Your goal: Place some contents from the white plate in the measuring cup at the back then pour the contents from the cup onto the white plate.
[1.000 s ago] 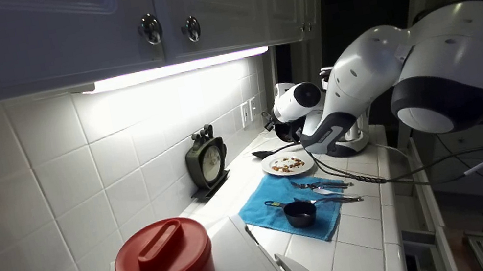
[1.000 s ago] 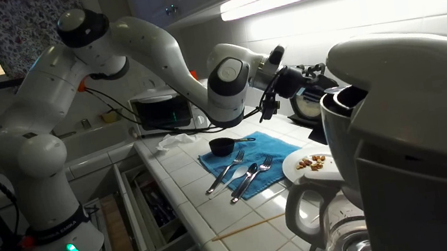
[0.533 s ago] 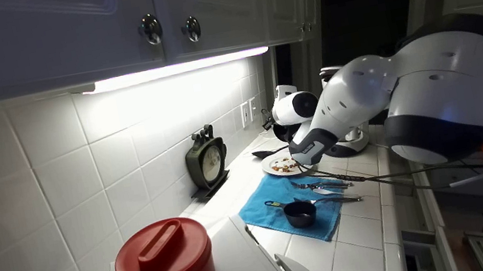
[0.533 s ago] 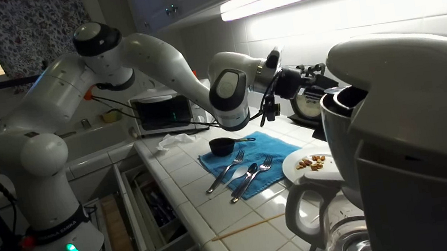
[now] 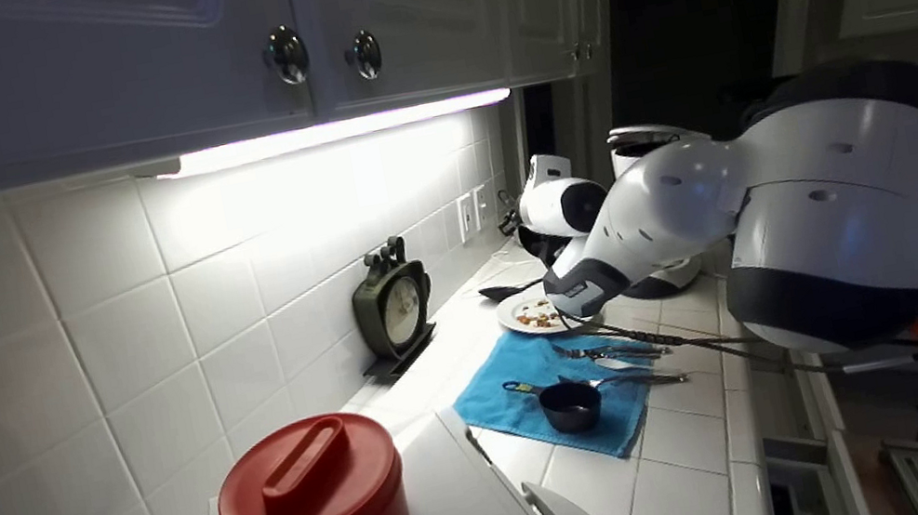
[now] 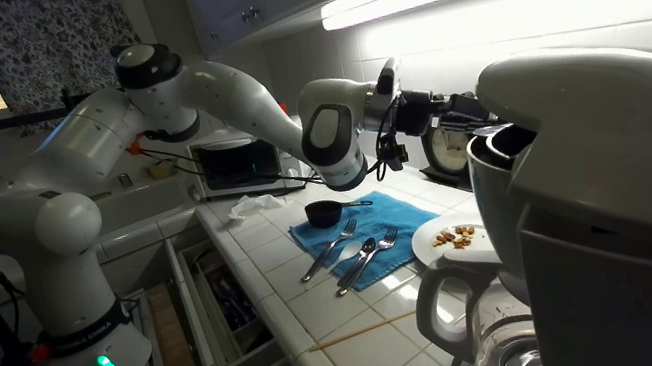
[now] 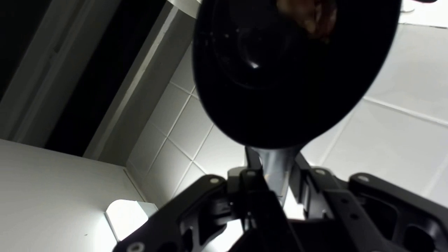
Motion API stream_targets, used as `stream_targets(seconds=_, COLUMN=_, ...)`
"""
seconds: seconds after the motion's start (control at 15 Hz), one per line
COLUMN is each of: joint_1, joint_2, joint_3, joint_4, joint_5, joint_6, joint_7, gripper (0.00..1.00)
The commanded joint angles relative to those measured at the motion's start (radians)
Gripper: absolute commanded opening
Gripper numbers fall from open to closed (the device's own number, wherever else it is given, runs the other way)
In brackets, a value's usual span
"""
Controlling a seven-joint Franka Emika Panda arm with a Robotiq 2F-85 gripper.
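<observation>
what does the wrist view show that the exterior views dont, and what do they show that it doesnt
Only the wrist view shows inside the held dark cup, with a few blurred brownish bits in it.

Only the exterior views show the blue towel, the cutlery lying partly on it, and the white plate bearing more bits.

Shared: the pincer and the white tiled wall. Whether the exterior views catch the cup's outside is hard to tell.

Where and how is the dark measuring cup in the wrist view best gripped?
Probably by the narrow handle of the measuring cup, coming from the handle's outer end, jaws either side, as the gripper has it. That handle juts from the rim, so the grip keeps clear of the mouth and the brown bits inside.
</observation>
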Motion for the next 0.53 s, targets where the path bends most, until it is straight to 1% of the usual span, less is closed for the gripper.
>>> stream_targets(seconds=0.0, joint_1=0.041, joint_2=0.060, joint_3=-0.039, joint_4=-0.031, joint_5=0.101, joint_6=0.043, joint_7=-0.038, gripper=0.07)
stream_targets(seconds=0.47, joint_1=0.079, joint_2=0.124, joint_3=-0.070, joint_4=-0.067, joint_5=0.202, joint_6=0.109, joint_7=-0.054, gripper=0.07)
